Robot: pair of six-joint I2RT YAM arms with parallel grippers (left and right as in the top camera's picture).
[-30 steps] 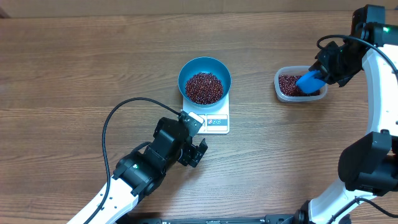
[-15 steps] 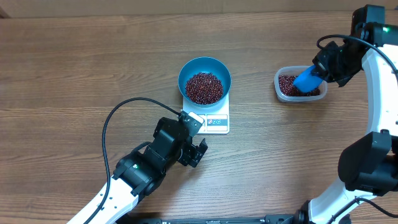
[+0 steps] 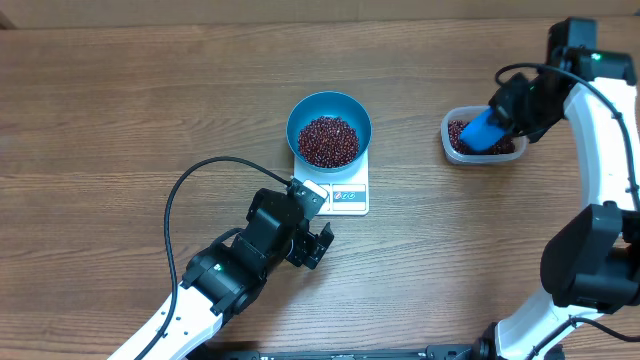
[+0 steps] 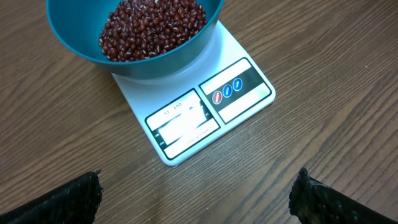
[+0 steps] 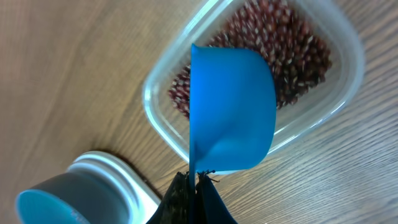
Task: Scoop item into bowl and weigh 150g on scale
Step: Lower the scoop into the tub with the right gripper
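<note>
Overhead: scale [image 3: 348,197] display end points toward frame bottom; bowl [image 3: 329,103] atop.

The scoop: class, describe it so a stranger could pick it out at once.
On the wooden table's right side sits a clear tub of red-brown beans. Over it, the right gripper holds the scoop. It is small and bright blue, unlike the larger teal bowl.
</note>
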